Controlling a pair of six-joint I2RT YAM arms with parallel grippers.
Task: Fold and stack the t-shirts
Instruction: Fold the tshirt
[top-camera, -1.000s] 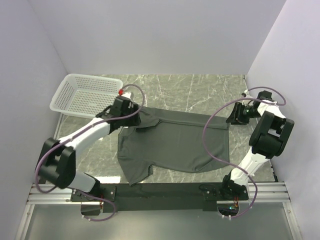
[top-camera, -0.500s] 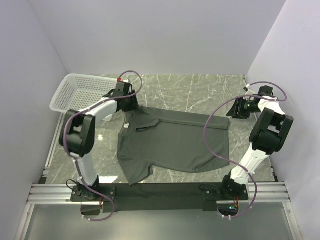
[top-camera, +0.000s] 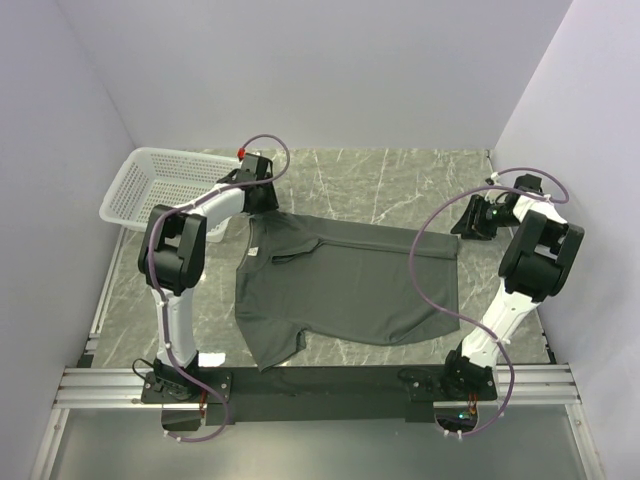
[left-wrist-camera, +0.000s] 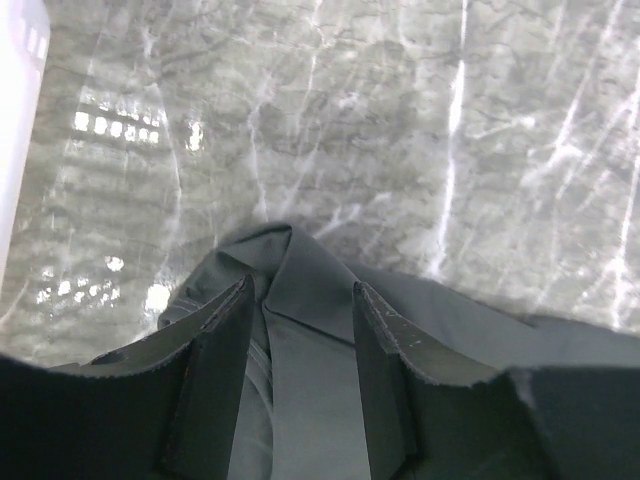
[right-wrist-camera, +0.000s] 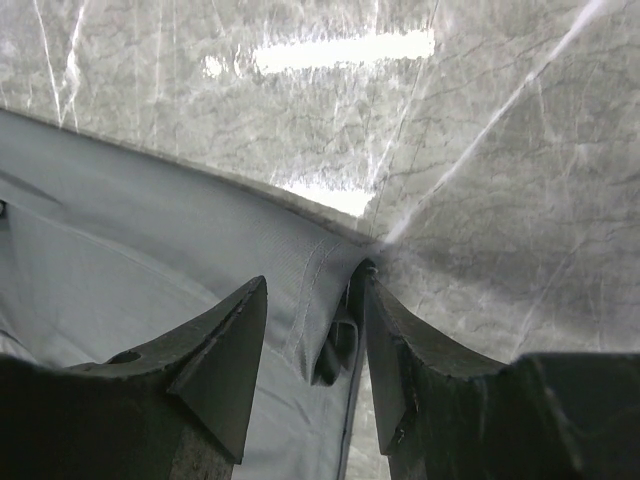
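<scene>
The dark grey-green t-shirt (top-camera: 345, 285) lies spread flat on the marble table, neck to the left. My left gripper (top-camera: 256, 197) is at the shirt's far left corner. In the left wrist view its jaws (left-wrist-camera: 302, 290) stand apart, straddling a pointed fold of the shirt (left-wrist-camera: 300, 330). My right gripper (top-camera: 470, 222) is at the shirt's far right corner. In the right wrist view its jaws (right-wrist-camera: 315, 280) are apart around the stitched hem corner (right-wrist-camera: 330, 300), which bunches between them.
A white mesh basket (top-camera: 165, 190) stands at the far left, close to the left arm; its pale edge shows in the left wrist view (left-wrist-camera: 20, 60). Walls close in the table on three sides. Bare marble (top-camera: 400, 180) lies beyond the shirt.
My left arm has swung away and farther back, the gripper moving from over the sleeve to the shirt's far left corner. My right gripper has shifted slightly farther back. The shirt has barely moved.
</scene>
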